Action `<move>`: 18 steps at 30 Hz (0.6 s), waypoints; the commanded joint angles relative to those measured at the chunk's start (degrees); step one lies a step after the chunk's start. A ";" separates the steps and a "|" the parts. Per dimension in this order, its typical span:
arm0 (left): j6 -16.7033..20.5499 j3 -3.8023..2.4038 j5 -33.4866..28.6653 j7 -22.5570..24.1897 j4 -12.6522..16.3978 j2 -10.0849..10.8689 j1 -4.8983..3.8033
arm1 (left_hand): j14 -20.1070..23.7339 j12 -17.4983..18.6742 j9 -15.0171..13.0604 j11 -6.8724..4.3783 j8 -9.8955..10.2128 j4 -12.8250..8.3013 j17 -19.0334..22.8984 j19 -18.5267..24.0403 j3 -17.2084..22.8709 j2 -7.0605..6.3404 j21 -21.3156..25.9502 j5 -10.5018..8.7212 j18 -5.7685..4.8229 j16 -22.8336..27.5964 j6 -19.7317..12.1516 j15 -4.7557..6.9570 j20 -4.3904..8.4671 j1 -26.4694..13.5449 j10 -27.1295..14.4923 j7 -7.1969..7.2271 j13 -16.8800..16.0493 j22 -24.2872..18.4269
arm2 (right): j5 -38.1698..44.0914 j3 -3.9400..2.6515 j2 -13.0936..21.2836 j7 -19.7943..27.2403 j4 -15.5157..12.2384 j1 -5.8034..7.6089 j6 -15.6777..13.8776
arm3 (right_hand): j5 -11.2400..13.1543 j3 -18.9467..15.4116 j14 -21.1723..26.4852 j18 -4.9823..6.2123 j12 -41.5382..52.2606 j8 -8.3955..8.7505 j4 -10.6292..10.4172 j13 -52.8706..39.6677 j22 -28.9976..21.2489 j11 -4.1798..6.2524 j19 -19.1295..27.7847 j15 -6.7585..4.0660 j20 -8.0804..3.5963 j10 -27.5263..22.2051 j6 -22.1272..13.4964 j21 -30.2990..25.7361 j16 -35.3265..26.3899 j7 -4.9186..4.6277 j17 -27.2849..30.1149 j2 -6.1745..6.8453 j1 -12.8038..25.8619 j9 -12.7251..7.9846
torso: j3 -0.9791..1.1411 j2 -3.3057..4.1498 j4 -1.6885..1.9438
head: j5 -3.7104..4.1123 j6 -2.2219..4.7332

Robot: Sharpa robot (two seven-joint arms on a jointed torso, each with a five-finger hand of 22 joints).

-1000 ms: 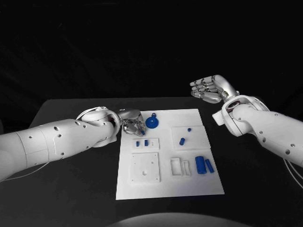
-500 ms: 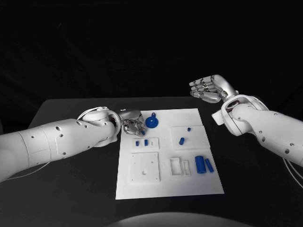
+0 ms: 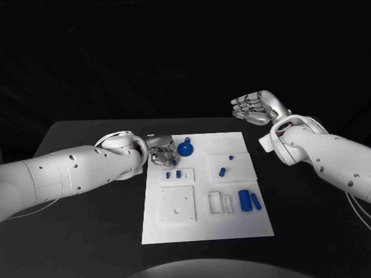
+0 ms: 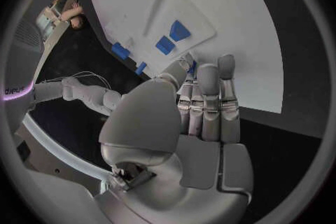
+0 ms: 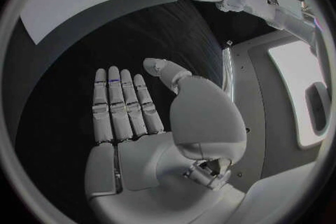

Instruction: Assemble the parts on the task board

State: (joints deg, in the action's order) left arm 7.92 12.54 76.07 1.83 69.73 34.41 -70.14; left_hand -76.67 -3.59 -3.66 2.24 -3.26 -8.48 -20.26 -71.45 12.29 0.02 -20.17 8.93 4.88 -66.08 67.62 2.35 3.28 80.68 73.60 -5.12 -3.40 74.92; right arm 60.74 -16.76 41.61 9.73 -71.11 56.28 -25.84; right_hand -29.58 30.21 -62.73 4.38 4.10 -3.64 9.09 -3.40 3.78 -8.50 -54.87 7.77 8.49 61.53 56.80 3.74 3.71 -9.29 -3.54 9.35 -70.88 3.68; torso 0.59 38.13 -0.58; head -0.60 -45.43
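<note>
The white task board (image 3: 206, 191) lies mid-table. My left hand (image 3: 160, 152) hovers at its far left edge, beside a round blue part (image 3: 186, 149). In the left wrist view the left hand (image 4: 189, 117) has bent, close fingers, and a small blue part (image 4: 190, 69) is pinched between thumb and finger. Two small blue pieces (image 3: 173, 174) sit in a plate just below that hand. My right hand (image 3: 255, 108) is raised off the board's far right corner. Its fingers are straight and hold nothing, as the right wrist view of that hand (image 5: 154, 117) confirms.
More blue parts lie on the board: two small ones (image 3: 224, 171) on the right plate and two cylinders (image 3: 250, 201) near the right edge. A square white plate with holes (image 3: 177, 205) and a slotted block (image 3: 221, 204) sit nearer me. Black table surrounds the board.
</note>
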 commanded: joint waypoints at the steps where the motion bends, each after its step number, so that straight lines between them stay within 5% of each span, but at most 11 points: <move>1: -3.14 0.45 1.37 0.22 0.00 -0.33 0.33 | 0.42 0.21 -0.07 0.13 -0.38 -0.32 -0.01 0.34 -0.02 0.12 -0.33 -0.02 0.48 0.27 0.26 0.08 0.14 0.38 0.03 -0.29 0.02 1.18 | 0.10 -0.03 -0.04 0.71 -0.04 -0.02 0.88 | -0.20 -0.23 0.47 1.04 -0.35 0.07 -0.10 0.08 -0.08 0.18 0.50 0.06 0.04 -0.31 -0.21 0.07 -0.18 -0.23 0.09 -0.27 0.10 -0.03 | -0.02 0.00 0.02 | -0.19 0.03; 12: -1.98 0.86 2.21 0.41 -0.32 -0.34 0.33 | 0.71 0.20 -0.07 0.30 -0.38 -0.63 0.03 0.63 -0.21 0.24 -0.44 -0.26 0.49 0.45 0.52 -0.07 0.10 0.52 -0.29 -0.32 0.02 1.18 | 0.10 -0.03 -0.08 0.60 0.01 -0.02 0.98 | -0.29 -0.20 0.49 1.05 -0.35 0.07 -0.08 0.08 -0.07 0.18 0.49 0.05 0.04 -0.31 -0.21 0.08 -0.18 -0.23 0.09 -0.29 0.10 -0.03 | -0.01 0.02 0.01 | -0.37 0.09; 18: -0.39 0.91 1.98 0.80 -0.29 -0.42 0.33 | 0.58 0.21 0.15 0.68 -0.21 -0.97 0.04 0.49 -0.03 -0.10 -0.59 -0.62 0.76 0.50 -3.49 -0.31 -0.11 0.72 -0.92 -1.01 0.02 1.14 | 0.14 -0.03 -0.12 0.49 0.08 -0.02 1.05 | -0.99 0.07 0.49 1.08 -0.35 0.07 -0.03 0.08 -0.07 0.19 0.47 0.04 0.04 -0.29 -0.19 0.08 -0.18 -0.24 0.09 -0.24 0.19 -0.03 | -0.02 0.02 -0.05 | -0.39 0.16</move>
State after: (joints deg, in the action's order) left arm 7.66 13.28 77.47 2.11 69.37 34.08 -70.07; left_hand -76.23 -3.77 -3.68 2.79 -3.83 -9.28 -20.26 -71.09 12.30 -0.16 -20.40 8.47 4.87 -65.85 64.47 2.34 3.33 81.00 73.07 -6.13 -3.49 74.91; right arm 60.72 -16.75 41.54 9.76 -71.01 56.28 -25.61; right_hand -30.40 30.21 -62.73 4.38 4.10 -3.64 9.09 -3.41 3.78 -8.49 -54.87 7.76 8.49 61.54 56.80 3.74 3.71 -9.29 -3.54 9.35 -70.88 3.68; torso 0.57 38.14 -0.58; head -0.98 -45.30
